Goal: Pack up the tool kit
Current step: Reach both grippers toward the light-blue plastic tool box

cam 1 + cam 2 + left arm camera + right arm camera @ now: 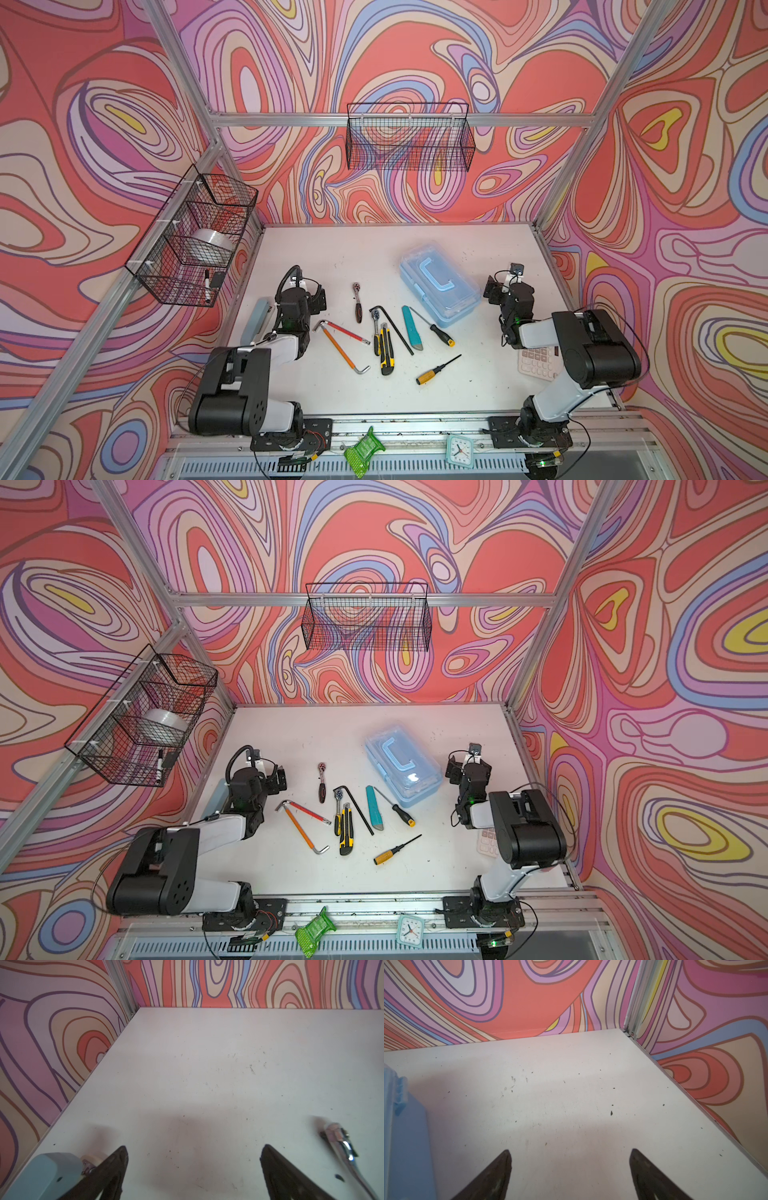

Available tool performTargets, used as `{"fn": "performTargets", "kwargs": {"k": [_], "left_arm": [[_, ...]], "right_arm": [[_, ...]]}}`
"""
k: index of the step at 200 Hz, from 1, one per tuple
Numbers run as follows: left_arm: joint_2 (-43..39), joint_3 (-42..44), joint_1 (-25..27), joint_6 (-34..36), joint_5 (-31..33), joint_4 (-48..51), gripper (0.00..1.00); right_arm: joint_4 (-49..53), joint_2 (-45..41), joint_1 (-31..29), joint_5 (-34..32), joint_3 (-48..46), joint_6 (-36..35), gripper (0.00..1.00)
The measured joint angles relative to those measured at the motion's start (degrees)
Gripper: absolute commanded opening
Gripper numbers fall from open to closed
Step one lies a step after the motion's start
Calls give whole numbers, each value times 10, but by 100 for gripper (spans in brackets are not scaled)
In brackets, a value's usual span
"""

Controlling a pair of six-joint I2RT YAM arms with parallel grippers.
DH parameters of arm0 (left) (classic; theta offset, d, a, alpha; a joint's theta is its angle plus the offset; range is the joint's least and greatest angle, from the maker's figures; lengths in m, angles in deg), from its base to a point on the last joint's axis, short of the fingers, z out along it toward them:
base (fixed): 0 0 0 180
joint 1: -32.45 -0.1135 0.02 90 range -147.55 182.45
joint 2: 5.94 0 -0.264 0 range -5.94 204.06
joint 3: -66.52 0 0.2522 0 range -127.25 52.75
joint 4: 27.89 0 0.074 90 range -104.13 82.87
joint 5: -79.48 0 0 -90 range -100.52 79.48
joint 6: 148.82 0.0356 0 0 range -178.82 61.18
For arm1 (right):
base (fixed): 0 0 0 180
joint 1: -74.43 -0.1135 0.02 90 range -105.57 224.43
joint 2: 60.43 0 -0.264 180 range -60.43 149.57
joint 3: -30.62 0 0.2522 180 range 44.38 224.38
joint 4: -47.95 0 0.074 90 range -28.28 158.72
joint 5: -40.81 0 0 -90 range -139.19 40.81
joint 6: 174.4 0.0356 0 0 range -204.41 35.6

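The tool kit, a light blue box with its clear lid down and a blue handle, sits at the back right of the table. Loose tools lie mid-table: a ratchet, hex keys, a yellow utility knife, a teal knife and two screwdrivers. My left gripper hovers open over bare table, left of the ratchet. My right gripper stands open and empty just right of the box.
A grey-blue stapler lies by the left arm. A pink calculator sits partly under the right arm. Wire baskets hang on the walls. A clock and a green item rest on the front rail.
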Motion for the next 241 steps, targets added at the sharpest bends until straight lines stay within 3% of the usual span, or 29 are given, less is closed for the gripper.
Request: {"fn": "performTargets", "kwargs": {"k": [49,60,82,120,154,175,241], "left_arm": [[-139,-92,14,-94,-16,172,100],[-146,-92,42,-109,-6,199,100],[-141,-94,125,-130,12,244,100],[-86,-136,242,-161,35,277,98],[-5,-191,317,-174,27,280,90],[40,-212,335,-190,-1,276,85],[111,-233,352,-249,-81,256,84]], "right_arm": [[220,-122,0,39,126,20,92],[263,-134,0,63,148,22,98],[341,-140,0,130,190,23,98],[413,-141,-1,247,216,15,98],[461,-133,-12,298,236,-5,98],[483,-114,-29,315,264,-19,98],[553,-42,-97,324,343,-80,98]]}}
